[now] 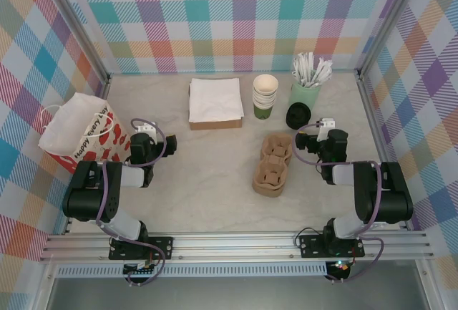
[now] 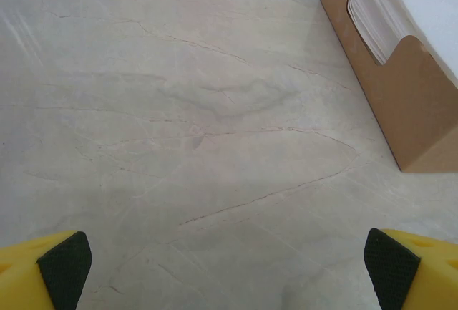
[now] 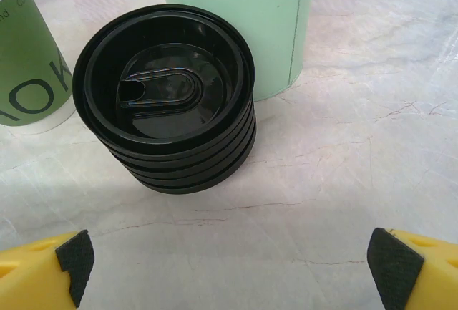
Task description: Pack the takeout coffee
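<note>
Plainly both claws hang released: right claw (image 3: 229, 260) facing the lids (image 3: 168, 99), left claw (image 2: 229, 260) over bare surface (image 2: 179, 109). The coffee isn't assembled; its cup likely sits in the cup stack (image 1: 265, 95), back centre. Risks: pinching several nested lids (they sit tight), or nudging the stick cup (image 3: 236, 23) just behind. Carrier (image 1: 272, 165) lies nearby; bag (image 1: 82, 132) far left.

Glossy black plastic lids (image 3: 168, 102) sit on a matt, marble-veined table (image 3: 358, 181).

The bag (image 1: 79, 134) sits at frame left and the napkin box (image 1: 215, 101) upper centre. Right of the box stand the cup stack (image 1: 265, 95) and the stick cup (image 1: 306, 88), with the lid stack (image 1: 298, 116) just below them and the carrier (image 1: 273, 165) lower still.
</note>
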You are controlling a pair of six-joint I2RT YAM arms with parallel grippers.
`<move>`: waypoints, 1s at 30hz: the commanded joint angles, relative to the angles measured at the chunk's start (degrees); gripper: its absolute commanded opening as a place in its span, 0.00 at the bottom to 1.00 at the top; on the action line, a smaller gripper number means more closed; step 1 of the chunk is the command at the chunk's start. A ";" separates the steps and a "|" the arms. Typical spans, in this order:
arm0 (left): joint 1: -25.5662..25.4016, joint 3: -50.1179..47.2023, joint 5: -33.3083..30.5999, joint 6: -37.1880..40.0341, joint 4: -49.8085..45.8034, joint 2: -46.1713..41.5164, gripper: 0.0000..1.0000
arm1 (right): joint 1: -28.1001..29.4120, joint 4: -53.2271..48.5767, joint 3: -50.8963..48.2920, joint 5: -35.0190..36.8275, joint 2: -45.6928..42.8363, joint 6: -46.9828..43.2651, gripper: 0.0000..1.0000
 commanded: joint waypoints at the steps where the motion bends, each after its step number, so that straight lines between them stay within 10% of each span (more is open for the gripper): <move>1: -0.10 0.90 0.22 -0.54 1.04 -0.03 1.00 | -0.16 0.99 1.15 -0.70 0.02 0.80 1.00; 23: -0.15 0.86 0.02 -0.57 1.07 -0.16 1.00 | -0.16 0.99 1.09 -0.71 0.08 0.76 1.00; 30: -0.26 5.41 -3.40 -2.39 -14.94 -9.57 1.00 | -0.16 -6.79 4.06 -0.58 -3.21 0.89 1.00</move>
